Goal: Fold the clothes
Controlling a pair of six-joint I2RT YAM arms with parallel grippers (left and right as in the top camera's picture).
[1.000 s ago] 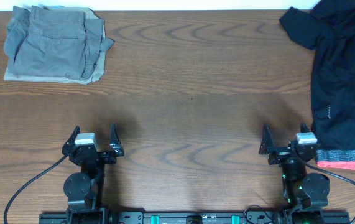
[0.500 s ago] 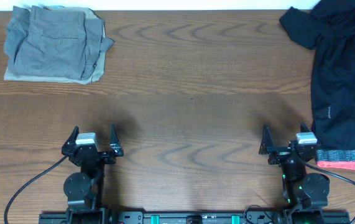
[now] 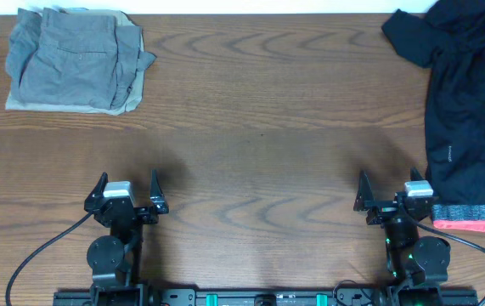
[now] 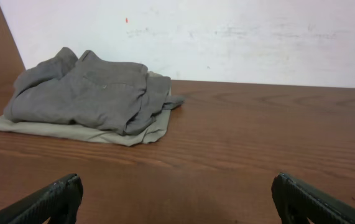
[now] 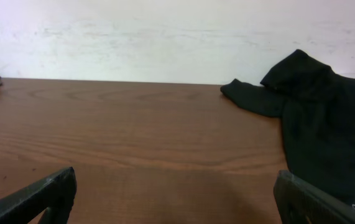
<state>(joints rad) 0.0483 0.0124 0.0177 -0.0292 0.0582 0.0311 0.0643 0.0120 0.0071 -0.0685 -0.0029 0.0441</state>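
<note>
A long black garment lies unfolded along the table's right edge, with a heather-grey and coral-red band at its near end and a tiny white logo. It also shows at the right of the right wrist view. A stack of folded grey and beige clothes sits at the far left corner, also in the left wrist view. My left gripper is open and empty near the front left. My right gripper is open and empty, just left of the black garment's band.
The brown wooden table spans the whole view. A white wall runs behind its far edge. Black cables loop from both grippers' wrist cameras at the front edge.
</note>
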